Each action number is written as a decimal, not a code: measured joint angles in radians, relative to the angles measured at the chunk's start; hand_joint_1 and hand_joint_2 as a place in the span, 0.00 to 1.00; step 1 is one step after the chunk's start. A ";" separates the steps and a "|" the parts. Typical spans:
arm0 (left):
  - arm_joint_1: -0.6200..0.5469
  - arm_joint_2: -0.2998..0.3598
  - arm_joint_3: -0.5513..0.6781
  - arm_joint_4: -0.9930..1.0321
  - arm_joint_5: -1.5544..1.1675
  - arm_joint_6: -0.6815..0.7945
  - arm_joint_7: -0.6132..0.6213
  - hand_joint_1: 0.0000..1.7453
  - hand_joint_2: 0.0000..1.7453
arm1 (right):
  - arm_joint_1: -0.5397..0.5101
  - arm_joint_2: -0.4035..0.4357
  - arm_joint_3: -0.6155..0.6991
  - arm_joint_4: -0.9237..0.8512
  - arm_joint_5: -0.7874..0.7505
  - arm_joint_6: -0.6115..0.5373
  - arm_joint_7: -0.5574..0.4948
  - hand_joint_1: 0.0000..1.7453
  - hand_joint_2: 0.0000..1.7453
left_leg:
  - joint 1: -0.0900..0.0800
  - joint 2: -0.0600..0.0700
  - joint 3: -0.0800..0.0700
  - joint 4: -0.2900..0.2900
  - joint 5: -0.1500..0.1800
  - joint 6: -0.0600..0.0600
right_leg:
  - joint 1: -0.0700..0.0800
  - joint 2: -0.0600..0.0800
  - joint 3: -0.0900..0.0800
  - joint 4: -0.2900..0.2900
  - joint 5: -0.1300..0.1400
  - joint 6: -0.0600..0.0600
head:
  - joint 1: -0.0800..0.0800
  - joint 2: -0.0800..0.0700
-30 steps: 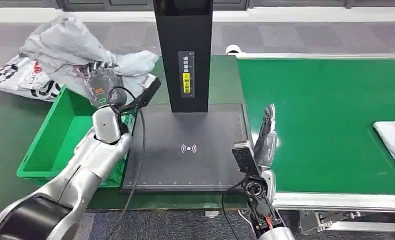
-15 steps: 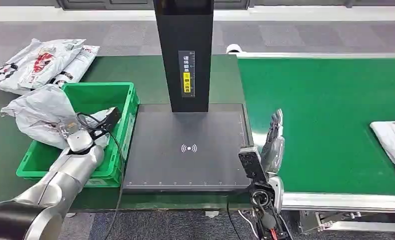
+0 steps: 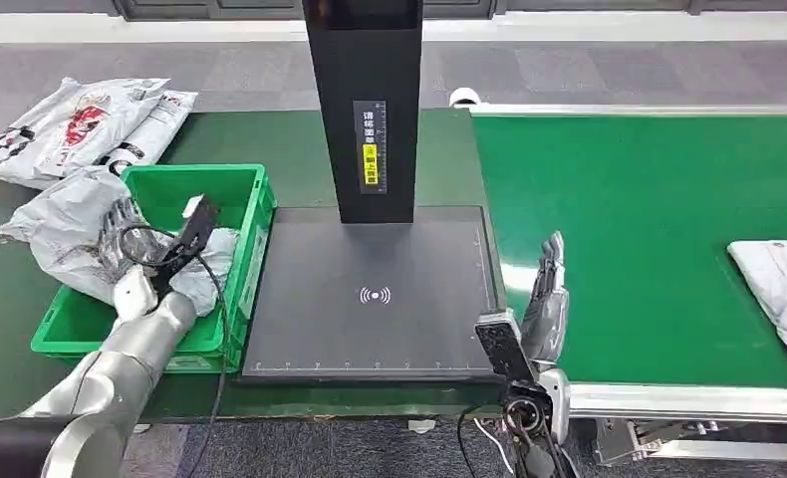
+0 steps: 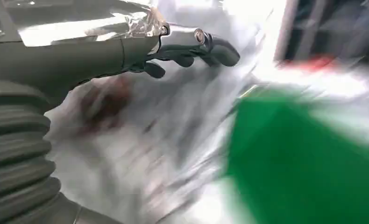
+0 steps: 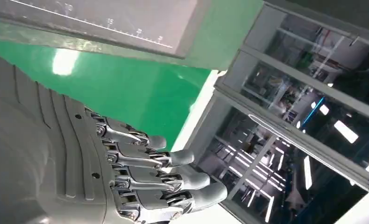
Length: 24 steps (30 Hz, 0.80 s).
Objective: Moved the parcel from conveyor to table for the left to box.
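- head view: left hand [image 3: 121, 231] is at the left rim of the green bin [image 3: 252, 214], fingers pressed into a crumpled grey parcel [image 3: 66, 224].
- the parcel lies across the bin's left wall, part inside the bin, part hanging out over the dark green desk [image 3: 1, 299].
- left wrist view is motion-blurred; the left hand's fingers [image 4: 210, 44] reach out over crinkled grey plastic with green beside it. whether the fingers are actually clamped on the parcel, cannot tell.
- a small black camera block on a cable [image 3: 198, 214] sits at the left wrist, above the bin interior.
- right hand [image 3: 546, 289] stands edge-up at the near left edge of the green conveyor [image 3: 649, 229], just beside the scan pad, fingers straight, close together and holding nothing.
- right wrist view: right hand's fingers [image 5: 173, 175] extended side by side, nothing between them; green belt and the grey pad edge behind.
- black scan pad [image 3: 370, 289] with a white wireless mark lies on the desk between bin and conveyor; black post [image 3: 365, 100] with a yellow label rises from its far edge.
- a second white parcel [image 3: 783, 289] rests on the conveyor at the right edge of the picture, well apart from the right hand.
- two printed poly mailers [image 3: 81, 124] lie on the far left corner of the desk, behind the bin.
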<state>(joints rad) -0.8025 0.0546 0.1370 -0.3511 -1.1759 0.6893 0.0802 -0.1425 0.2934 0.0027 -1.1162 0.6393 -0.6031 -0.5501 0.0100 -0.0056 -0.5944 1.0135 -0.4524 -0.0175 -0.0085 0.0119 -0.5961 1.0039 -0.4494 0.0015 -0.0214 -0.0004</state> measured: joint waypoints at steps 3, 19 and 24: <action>-0.018 -0.040 0.162 -0.070 0.058 0.008 -0.264 0.00 0.00 | 0.000 0.000 0.000 0.001 -0.010 -0.016 -0.011 0.00 0.00 | 0.000 0.000 0.000 0.000 0.000 0.000 | 0.000 0.000 0.000 0.000 0.000 0.000 | 0.000 0.000; -0.076 -0.224 0.557 -0.160 0.160 0.001 -0.746 0.00 0.00 | -0.046 -0.001 -0.003 0.071 -0.059 -0.067 -0.048 0.00 0.00 | 0.000 0.000 0.000 0.000 0.000 0.000 | -0.002 0.000 0.000 0.000 0.001 0.000 | 0.000 0.000; -0.043 -0.303 0.552 -0.116 0.309 -0.223 -0.778 0.00 1.00 | -0.093 -0.014 -0.032 0.137 -0.061 -0.092 -0.044 0.00 1.00 | -0.001 -0.002 -0.001 0.000 0.000 0.001 | -0.002 -0.003 0.001 0.000 0.001 0.001 | 0.000 0.000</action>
<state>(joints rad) -0.8457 -0.2482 0.6889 -0.4669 -0.8674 0.4660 -0.6981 -0.2360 0.2792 -0.0294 -0.9788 0.5783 -0.6950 -0.5939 0.0091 -0.0080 -0.5951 1.0139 -0.4520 -0.0168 -0.0107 0.0093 -0.5954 1.0036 -0.4485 0.0022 -0.0214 0.0000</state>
